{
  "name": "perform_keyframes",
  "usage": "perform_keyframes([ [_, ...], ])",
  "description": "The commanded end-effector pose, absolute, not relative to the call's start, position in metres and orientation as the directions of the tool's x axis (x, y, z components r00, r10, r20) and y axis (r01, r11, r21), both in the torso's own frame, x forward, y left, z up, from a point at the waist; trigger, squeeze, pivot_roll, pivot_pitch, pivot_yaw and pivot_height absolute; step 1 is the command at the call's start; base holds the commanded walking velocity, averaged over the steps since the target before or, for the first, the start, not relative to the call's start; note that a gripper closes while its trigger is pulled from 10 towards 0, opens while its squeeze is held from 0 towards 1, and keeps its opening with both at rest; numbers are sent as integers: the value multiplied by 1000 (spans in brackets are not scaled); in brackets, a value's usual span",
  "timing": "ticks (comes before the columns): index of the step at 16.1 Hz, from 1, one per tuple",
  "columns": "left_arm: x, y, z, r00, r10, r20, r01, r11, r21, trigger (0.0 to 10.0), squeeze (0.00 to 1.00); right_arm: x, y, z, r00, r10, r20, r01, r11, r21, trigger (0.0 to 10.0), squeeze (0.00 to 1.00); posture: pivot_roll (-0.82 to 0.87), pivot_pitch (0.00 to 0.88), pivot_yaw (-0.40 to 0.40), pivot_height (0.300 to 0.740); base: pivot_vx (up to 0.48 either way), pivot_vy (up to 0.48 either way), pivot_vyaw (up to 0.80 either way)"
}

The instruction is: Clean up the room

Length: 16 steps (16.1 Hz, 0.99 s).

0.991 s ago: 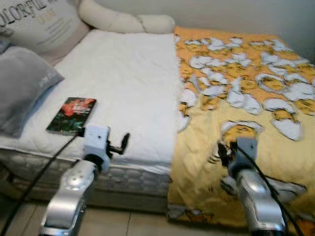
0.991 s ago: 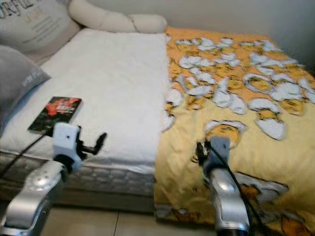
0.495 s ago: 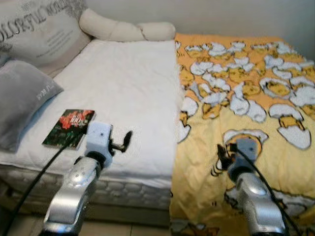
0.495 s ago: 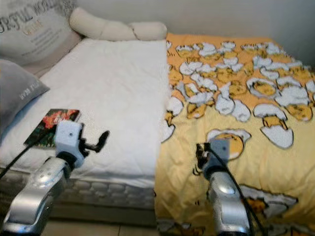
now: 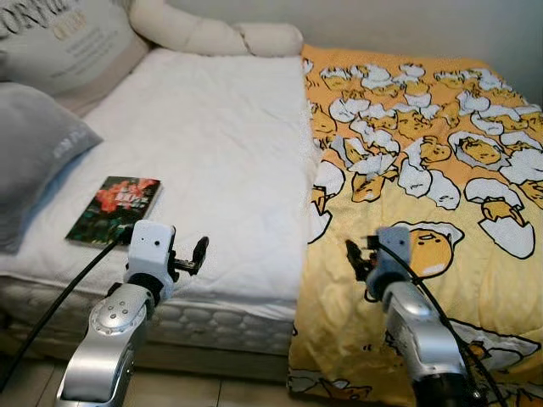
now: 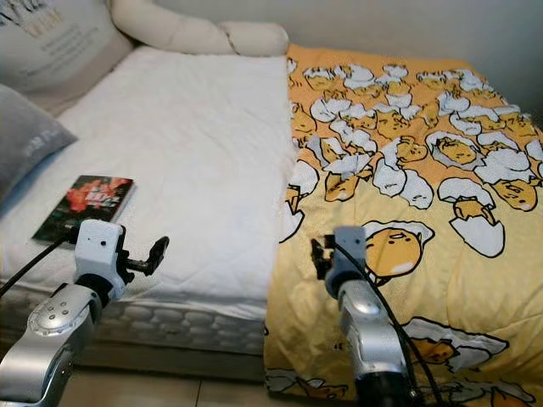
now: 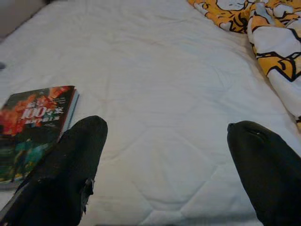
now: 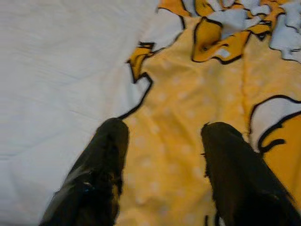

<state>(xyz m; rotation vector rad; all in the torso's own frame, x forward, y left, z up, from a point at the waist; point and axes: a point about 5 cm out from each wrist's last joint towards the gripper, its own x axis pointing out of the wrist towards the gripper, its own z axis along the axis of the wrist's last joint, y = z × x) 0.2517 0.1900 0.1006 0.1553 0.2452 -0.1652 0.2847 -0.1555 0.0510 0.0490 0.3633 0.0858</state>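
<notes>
Your left gripper (image 5: 200,253) is hovering with its fingers spread wide and holding nothing, just over the near edge of the white mattress (image 5: 222,144). The book (image 5: 115,209) is lying flat on that mattress at about 10 o'clock from the gripper, near it but not touching; in the left wrist view it is sitting just beside one black finger (image 7: 70,165). A black cable (image 5: 59,301) is running from your left arm down past the book's near corner.

Your right gripper (image 5: 355,254) is also spread and holding nothing, hanging over the yellow blanket (image 5: 424,170), close to where the blanket's edge is meeting the bare mattress at about 10 o'clock from it.

Farther out, a grey pillow (image 5: 30,157) is leaning at 9 o'clock from the book, a printed cushion (image 5: 68,38) is sitting at 11 o'clock, and a cream bolster (image 5: 216,36) is lying along the head of the bed.
</notes>
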Motion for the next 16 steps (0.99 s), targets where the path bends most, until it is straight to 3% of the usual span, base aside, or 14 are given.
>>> perform_keyframes([
  [1,254,189,105,956,-162,-244,201,969,145,10000,0,288,-152,51,932,112,-346,-88,993,82,10000,1000,86,0,-15,740,0,0,0],
  [5,247,183,113,911,-308,-276,360,918,164,10000,0,328,-127,47,887,147,-437,-150,988,29,10000,1000,130,0,-1,740,0,0,0],
  [8,229,186,121,863,-388,-322,462,865,195,10000,0,340,-119,48,871,158,-465,-190,982,-21,10000,1000,206,0,-12,740,0,0,0],
  [10,222,190,127,863,-386,-325,463,862,206,10000,0,345,-117,50,868,158,-470,-199,979,-38,10000,1000,221,0,-14,740,0,0,0],
  [13,214,194,125,918,-276,-284,331,929,167,10000,4,348,-117,60,907,191,-375,-185,981,53,10000,1000,207,0,-56,740,0,0,0],
  [14,216,190,121,929,-255,-269,302,942,149,10000,4,341,-123,59,923,203,-326,-192,979,65,10000,831,191,0,-63,740,0,0,0],
  [15,221,185,119,931,-260,-258,301,944,134,10000,4,335,-130,57,931,196,-308,-185,981,64,10000,0,175,0,-67,740,0,0,0],
  [16,227,182,118,934,-261,-246,299,945,134,10000,4,326,-136,57,936,199,-289,-188,980,67,10000,0,154,0,-63,740,0,0,0],
])
